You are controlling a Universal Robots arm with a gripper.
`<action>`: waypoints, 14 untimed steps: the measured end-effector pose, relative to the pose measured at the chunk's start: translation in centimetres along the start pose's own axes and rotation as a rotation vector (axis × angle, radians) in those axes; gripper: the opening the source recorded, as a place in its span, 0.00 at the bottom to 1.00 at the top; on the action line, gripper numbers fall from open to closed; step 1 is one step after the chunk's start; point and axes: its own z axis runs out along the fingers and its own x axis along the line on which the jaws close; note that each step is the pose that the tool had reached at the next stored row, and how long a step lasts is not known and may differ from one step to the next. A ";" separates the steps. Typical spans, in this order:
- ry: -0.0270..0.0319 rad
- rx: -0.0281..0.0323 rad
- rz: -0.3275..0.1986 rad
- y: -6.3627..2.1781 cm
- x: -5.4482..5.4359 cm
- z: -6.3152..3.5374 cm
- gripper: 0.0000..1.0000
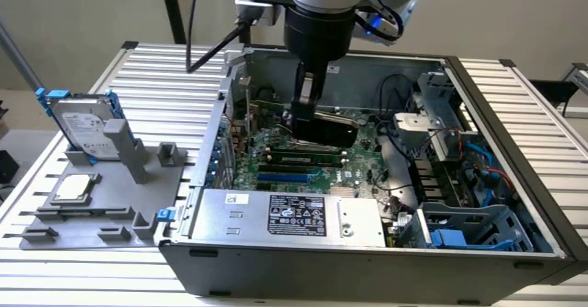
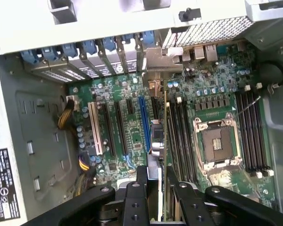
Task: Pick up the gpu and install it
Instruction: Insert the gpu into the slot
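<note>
Operator: your end effector [image 1: 310, 118] is inside open computer case [image 1: 514, 100], fingers [image 2: 142, 181] clamped on gpu [image 1: 332, 126]. Gpu stands on edge over motherboard [image 1: 303, 166], black face showing in exterior view. In wrist view, card runs edge-on between fingers, just beside blue slot [image 2: 142, 122], its other end toward rear slot covers [image 2: 108, 56]. Seated in slot or not: you cannot tell. Hard drive [image 1: 85, 124] and CPU chip [image 1: 76, 186] rest on grey fixture [image 1: 110, 217] on table [image 1: 175, 73], at exterior view's left, well apart from case.
</note>
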 end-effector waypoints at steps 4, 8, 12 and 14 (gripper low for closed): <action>-0.0011 0.0059 -0.003 1.10 0.3 0.58 0.27; -0.0008 0.0059 -0.021 1.37 0.8 1.15 0.27; 0.0001 0.0044 -0.059 1.34 0.9 1.40 0.27; 0.0007 0.0035 -0.080 1.33 1.0 1.53 0.27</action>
